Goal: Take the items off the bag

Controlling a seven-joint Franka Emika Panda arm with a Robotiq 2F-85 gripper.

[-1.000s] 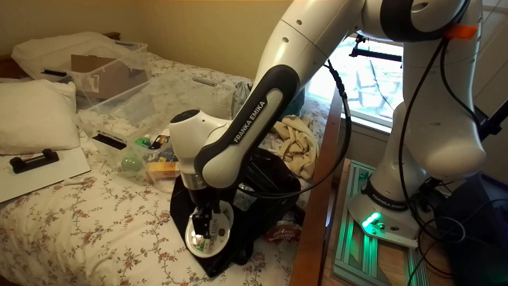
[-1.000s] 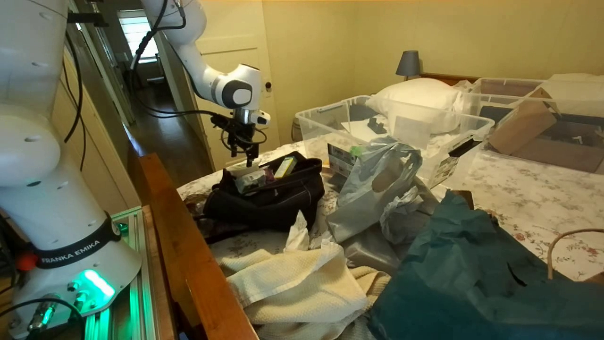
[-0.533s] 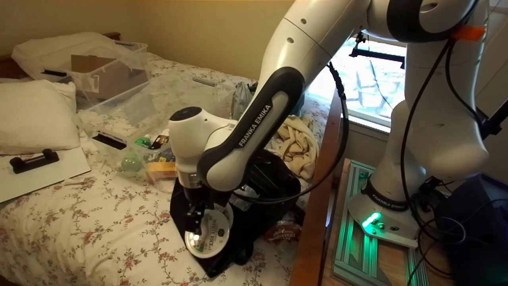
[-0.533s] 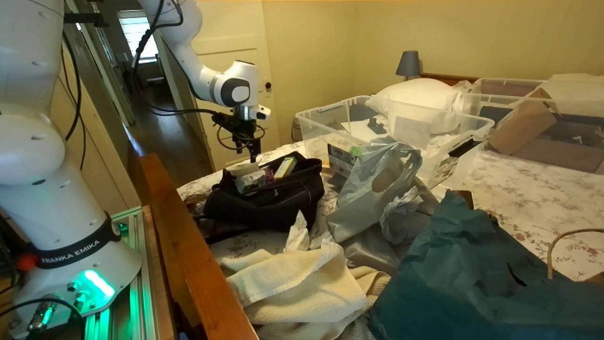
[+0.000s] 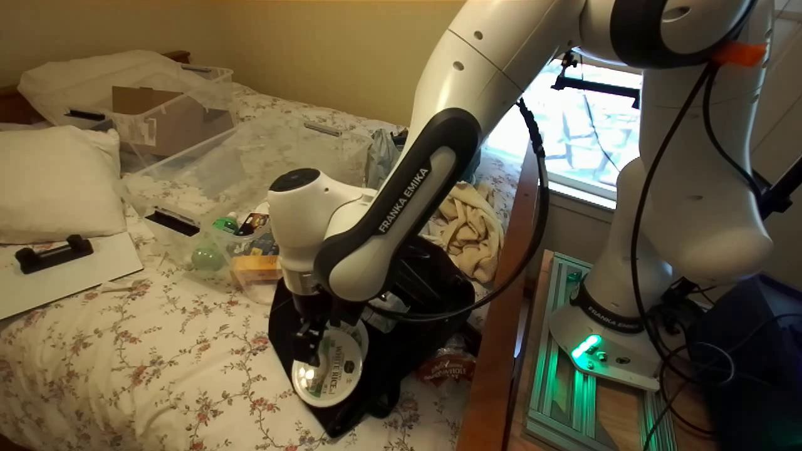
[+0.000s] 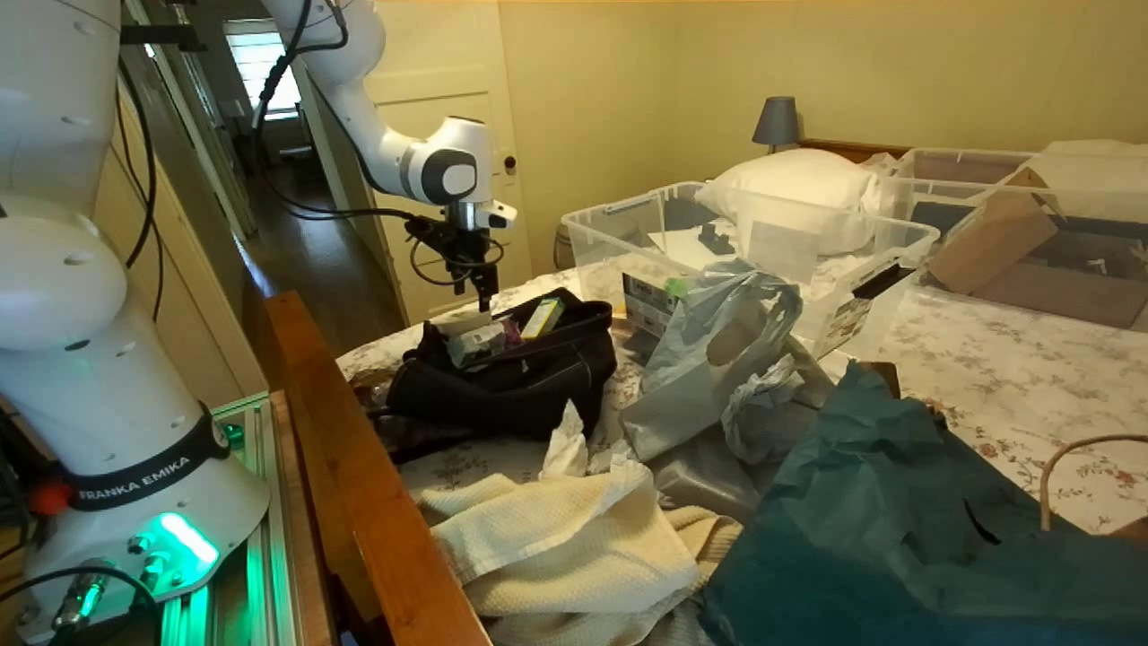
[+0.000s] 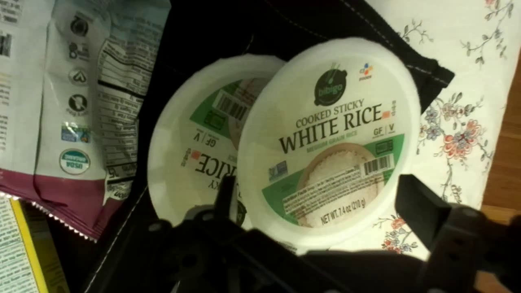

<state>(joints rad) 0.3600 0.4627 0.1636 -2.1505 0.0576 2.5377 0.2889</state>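
Observation:
A black bag [image 6: 502, 395] lies open on the bed, also seen in an exterior view [image 5: 401, 351]. A round white rice bowl with a printed lid [image 5: 332, 376] lies on it, large in the wrist view [image 7: 333, 122]. A second rice bowl [image 7: 179, 134] sits partly hidden beneath or behind the first. A silver and purple packet [image 7: 77, 93] and a yellow-edged box [image 6: 543, 318] are also in the bag. My gripper [image 7: 315, 191] is open over the near bowl, pointing down. One finger overlaps the second bowl; the other is beyond the near bowl's rim. I cannot tell whether they touch.
A clear plastic bin [image 6: 619, 220] with several items stands beside the bag. A grey plastic bag [image 6: 708, 368], a cream towel [image 6: 574, 538] and a teal bag [image 6: 897, 547] lie nearby. A wooden bed rail [image 5: 498, 351] runs between bed and robot base. A red packet [image 5: 448, 369] lies by the rail.
Over the last second my gripper has shifted left and slightly up across the near bowl's lid, in an exterior view, uncovering its print. Since half a second ago it has barely moved.

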